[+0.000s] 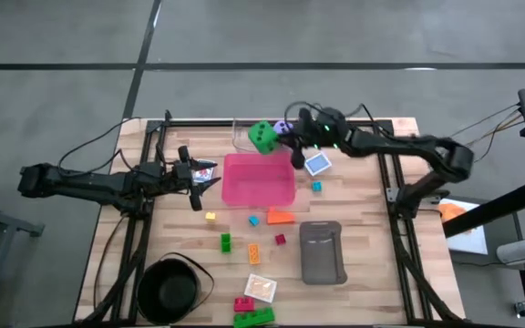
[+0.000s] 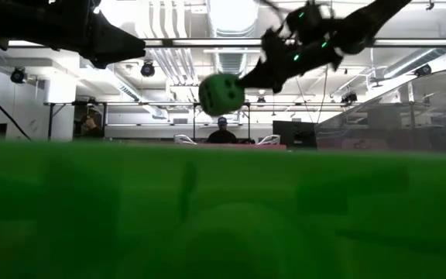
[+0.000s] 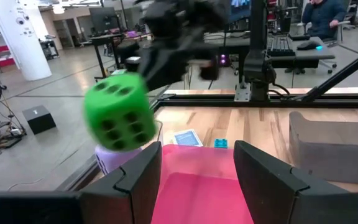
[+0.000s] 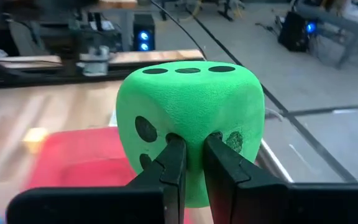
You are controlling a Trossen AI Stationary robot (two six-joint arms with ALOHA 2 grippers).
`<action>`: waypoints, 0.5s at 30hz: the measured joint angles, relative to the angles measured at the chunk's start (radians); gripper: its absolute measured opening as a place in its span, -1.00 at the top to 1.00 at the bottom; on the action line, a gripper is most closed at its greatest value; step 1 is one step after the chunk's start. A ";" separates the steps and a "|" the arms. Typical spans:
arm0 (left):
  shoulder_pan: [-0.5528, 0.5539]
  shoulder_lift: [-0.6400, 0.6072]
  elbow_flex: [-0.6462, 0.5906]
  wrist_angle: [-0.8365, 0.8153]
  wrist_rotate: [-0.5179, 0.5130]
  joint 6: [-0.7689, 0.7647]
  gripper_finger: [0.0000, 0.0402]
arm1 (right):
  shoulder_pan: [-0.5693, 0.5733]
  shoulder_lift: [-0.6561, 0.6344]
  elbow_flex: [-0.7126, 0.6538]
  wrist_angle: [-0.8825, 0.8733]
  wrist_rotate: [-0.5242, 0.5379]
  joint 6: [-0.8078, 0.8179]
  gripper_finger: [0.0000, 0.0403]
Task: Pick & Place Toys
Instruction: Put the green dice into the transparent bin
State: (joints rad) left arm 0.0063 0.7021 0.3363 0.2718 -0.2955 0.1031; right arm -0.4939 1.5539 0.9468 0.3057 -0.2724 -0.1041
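The green die [image 1: 262, 137] is being pinched by the right gripper [image 1: 279, 141], its jaws squeezed close together into the soft foam, so a fold of the die is being clamped between the two dark fingers [image 4: 173, 163]. It's being held up in the air just off the far edge of the pink tray [image 1: 259, 179], which is being used as the landmark here. In the low view the die [image 2: 221, 92] is being carried well clear of the table.

The purple die [image 1: 283, 128] is being partly hidden behind the right arm, just past the far right corner of the pink tray. A blue card [image 1: 317, 164] is lying just right of the tray, with a small blue brick [image 1: 316, 186] near the tray's right near corner.

The left gripper [image 1: 210, 179] is being kept just off the tray's left side, jaws spread partway with nothing between them; through its wrist camera both fingers [image 3: 132, 180] are being seen apart, over the tray's pink floor [image 3: 197, 193].

On the near side of the tray, a yellow brick [image 1: 211, 216], an orange brick [image 1: 281, 217], a green brick [image 1: 226, 241] and a red brick [image 1: 280, 239] are being left scattered. The grey tray [image 1: 322, 252] is sitting nearer and to the right, the black bowl [image 1: 173, 287] nearer and to the left.
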 joint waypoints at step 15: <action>0.000 0.000 -0.001 -0.002 0.000 -0.007 -0.02 | -0.104 0.428 0.486 -0.336 -0.036 -0.043 0.82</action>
State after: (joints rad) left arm 0.0059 0.7021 0.3350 0.2702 -0.2955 0.0959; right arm -0.5976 1.9821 1.4328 -0.0301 -0.3084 -0.1469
